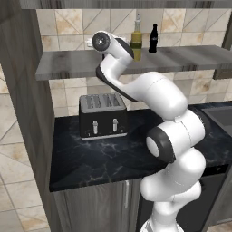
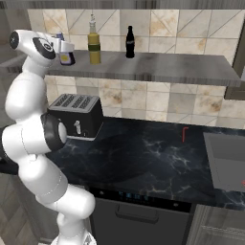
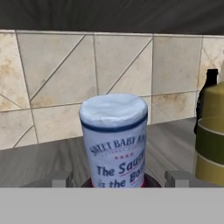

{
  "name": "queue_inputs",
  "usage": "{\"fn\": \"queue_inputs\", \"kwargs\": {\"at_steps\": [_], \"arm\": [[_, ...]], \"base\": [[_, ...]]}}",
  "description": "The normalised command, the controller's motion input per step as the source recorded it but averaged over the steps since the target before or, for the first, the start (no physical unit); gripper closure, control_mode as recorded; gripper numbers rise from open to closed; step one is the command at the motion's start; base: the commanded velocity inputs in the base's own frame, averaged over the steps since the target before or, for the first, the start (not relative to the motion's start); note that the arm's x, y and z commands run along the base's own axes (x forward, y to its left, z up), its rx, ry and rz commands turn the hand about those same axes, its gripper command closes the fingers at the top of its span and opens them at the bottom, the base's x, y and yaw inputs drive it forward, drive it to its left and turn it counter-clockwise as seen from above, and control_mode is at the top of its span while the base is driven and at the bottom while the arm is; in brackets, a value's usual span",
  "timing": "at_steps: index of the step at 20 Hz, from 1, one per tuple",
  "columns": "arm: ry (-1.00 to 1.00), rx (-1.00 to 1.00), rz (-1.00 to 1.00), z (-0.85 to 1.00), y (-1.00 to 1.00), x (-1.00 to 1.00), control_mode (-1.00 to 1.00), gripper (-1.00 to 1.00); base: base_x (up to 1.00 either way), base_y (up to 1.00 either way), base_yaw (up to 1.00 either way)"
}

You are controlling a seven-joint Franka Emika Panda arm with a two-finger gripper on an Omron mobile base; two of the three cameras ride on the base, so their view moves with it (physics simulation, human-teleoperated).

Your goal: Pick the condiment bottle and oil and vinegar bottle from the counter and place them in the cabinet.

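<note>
The gripper [image 3: 113,181] sits wide around the condiment bottle [image 3: 114,140], fingertips [image 3: 59,179] spaced off its sides. The bottle stands on the cabinet [image 2: 158,67] shelf, just beside the oil and vinegar bottle [image 2: 94,42]. A black bottle [image 2: 129,43] stands farther along.

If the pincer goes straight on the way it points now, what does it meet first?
The condiment bottle stands directly ahead between the pincer fingers, so that comes first. Behind it is the tiled wall. Whether the fingers already touch it cannot be told.
</note>
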Motion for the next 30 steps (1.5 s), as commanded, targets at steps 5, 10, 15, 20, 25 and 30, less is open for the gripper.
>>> {"fn": "queue_inputs", "kwargs": {"at_steps": [5,10,15,20,25,30], "arm": [[0.0,0.0,0.0,-0.01,0.0,0.19,-1.0,1.0],[0.0,0.01,0.0,-0.11,0.0,0.26,-1.0,1.0],[0.0,0.01,0.0,-0.04,0.0,0.09,-1.0,-1.0],[0.0,0.0,0.0,0.0,0.0,0.01,-1.0,-1.0],[0.0,0.0,-0.02,0.01,0.0,0.0,-1.0,-1.0],[-0.01,0.0,-0.04,0.0,0.0,0.0,-1.0,-1.0]], "base": [[0.0,0.0,0.0],[0.0,0.0,0.0],[0.0,0.0,0.0],[0.0,0.0,0.0],[0.0,0.0,0.0],[0.0,0.0,0.0]]}}
